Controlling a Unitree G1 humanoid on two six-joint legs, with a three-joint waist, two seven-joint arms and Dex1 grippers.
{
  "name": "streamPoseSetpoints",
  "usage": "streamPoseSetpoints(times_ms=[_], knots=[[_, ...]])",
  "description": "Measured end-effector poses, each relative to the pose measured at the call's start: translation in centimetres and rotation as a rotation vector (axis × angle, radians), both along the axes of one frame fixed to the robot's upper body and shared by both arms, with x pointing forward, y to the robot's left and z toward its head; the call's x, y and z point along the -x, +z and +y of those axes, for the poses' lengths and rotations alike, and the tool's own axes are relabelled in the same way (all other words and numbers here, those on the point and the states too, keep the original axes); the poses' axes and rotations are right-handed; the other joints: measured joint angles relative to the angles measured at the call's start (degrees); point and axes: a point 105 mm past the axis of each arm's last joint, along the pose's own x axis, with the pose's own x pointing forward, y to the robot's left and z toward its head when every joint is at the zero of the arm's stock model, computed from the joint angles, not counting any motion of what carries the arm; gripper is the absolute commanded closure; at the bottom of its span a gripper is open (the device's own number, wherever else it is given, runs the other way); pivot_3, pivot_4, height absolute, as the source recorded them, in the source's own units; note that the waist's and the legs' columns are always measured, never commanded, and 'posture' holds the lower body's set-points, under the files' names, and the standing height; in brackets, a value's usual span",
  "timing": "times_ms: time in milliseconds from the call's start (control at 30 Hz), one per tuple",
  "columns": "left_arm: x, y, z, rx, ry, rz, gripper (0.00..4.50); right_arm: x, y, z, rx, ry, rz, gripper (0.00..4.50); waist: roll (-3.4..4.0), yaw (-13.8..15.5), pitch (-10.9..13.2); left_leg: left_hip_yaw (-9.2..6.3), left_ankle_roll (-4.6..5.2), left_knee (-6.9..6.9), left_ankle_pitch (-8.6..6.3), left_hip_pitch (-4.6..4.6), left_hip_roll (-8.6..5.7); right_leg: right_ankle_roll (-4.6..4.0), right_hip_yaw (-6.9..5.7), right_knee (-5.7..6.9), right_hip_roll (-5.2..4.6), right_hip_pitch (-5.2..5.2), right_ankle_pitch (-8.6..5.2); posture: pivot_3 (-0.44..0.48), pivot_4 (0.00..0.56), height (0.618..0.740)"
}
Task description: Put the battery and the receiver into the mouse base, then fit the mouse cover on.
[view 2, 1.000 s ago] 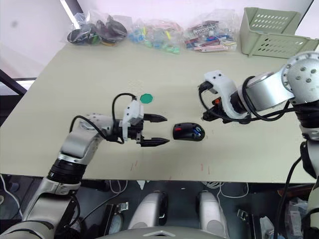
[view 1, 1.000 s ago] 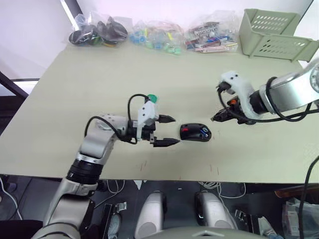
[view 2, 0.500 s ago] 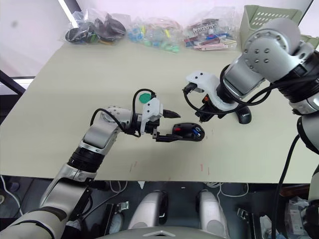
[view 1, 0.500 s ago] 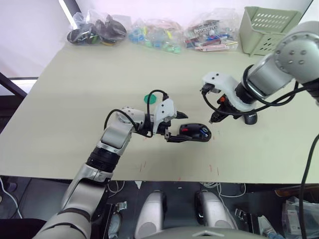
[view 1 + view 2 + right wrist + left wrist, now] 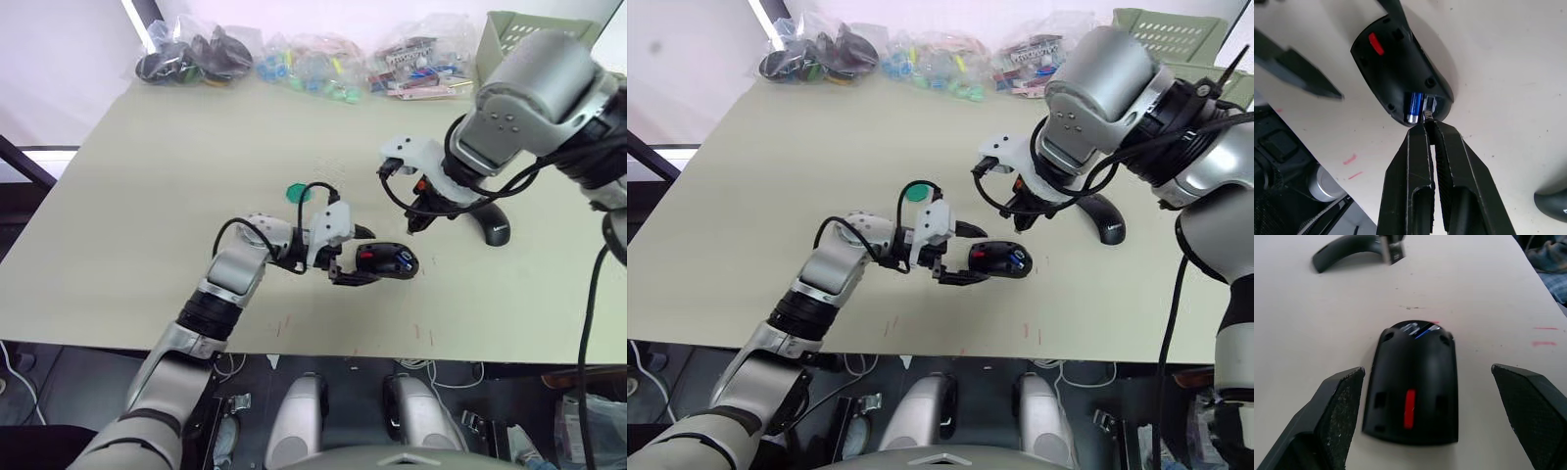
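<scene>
The black mouse base [image 5: 389, 260] with its red part lies on the table, its compartment open upward. The blue battery [image 5: 1414, 105] sits in that compartment. My left gripper [image 5: 354, 257] is open, one finger on each side of the base's near end without pressing it. My right gripper [image 5: 1426, 122] is shut, its tips well above the table just behind the base's far end, pinching a tiny silvery piece that looks like the receiver [image 5: 1428, 109]. The glossy black mouse cover [image 5: 495, 227] rests on the table to the right of the base, partly under my right arm.
A flat green disc [image 5: 297, 193] lies just behind my left forearm. Bags of small parts [image 5: 313, 69] line the table's far edge, with a pale green basket [image 5: 509, 34] at the far right. Red marks dot the table [image 5: 118, 196] near its front edge.
My left gripper has moved right and now straddles the mouse base. My right arm has swung toward the back while its gripper turned almost in place, uncovering the mouse cover.
</scene>
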Motion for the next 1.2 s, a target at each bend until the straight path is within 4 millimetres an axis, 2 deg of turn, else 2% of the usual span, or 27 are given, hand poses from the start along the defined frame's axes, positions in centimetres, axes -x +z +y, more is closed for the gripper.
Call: streamPoseSetpoints(times_ms=[200,267,467,967,1133,1200], knots=[[-0.7,-0.1,-0.5,-0.040,-0.015,-0.032,0.08,-0.3,0.1,0.0,0.001,0.000,0.000,4.50,0.00,0.0,0.0,-0.01,0.00,0.01,0.00,0.00,-0.01,0.00,-0.02,0.01,0.00,0.00,0.00,0.000,0.150,0.740],[-1.1,-0.6,-0.7,-0.071,-0.016,-0.045,0.08,-0.3,-0.1,0.0,-0.002,0.001,0.011,4.50,0.00,0.0,0.0,-0.02,0.00,0.01,0.00,0.00,-0.01,0.00,-0.02,0.01,0.00,0.01,0.00,0.000,0.150,0.740],[-1.3,-1.5,-0.9,-0.091,-0.020,-0.043,0.08,-0.3,-0.3,-0.2,-0.001,0.000,0.020,4.50,0.00,0.0,0.0,-0.03,0.00,0.01,0.00,0.00,-0.02,0.00,-0.02,0.04,-0.01,0.00,0.00,0.000,0.150,0.740],[-1.6,-1.9,-2.1,-0.098,-0.024,-0.060,0.08,-0.4,-1.7,-1.2,0.003,-0.027,0.040,4.50,0.00,0.0,0.0,-0.04,0.00,0.07,0.01,0.00,-0.03,0.00,-0.03,0.09,-0.02,0.01,0.00,0.000,0.150,0.740],[-1.6,-2.0,-2.2,-0.095,-0.026,-0.056,1.53,-0.4,-1.7,-1.4,0.002,-0.036,0.036,4.50,0.01,0.0,0.0,-0.04,0.00,0.07,0.01,0.02,-0.03,0.00,-0.03,0.14,-0.02,0.01,0.00,0.000,0.150,0.740],[-1.6,-2.0,-2.2,-0.095,-0.028,-0.058,1.53,-0.5,-1.7,-1.5,0.006,-0.038,0.030,4.50,0.01,0.0,0.0,-0.05,0.00,0.08,0.01,0.02,-0.03,0.00,-0.03,0.15,-0.02,0.01,0.00,0.000,0.150,0.740]])
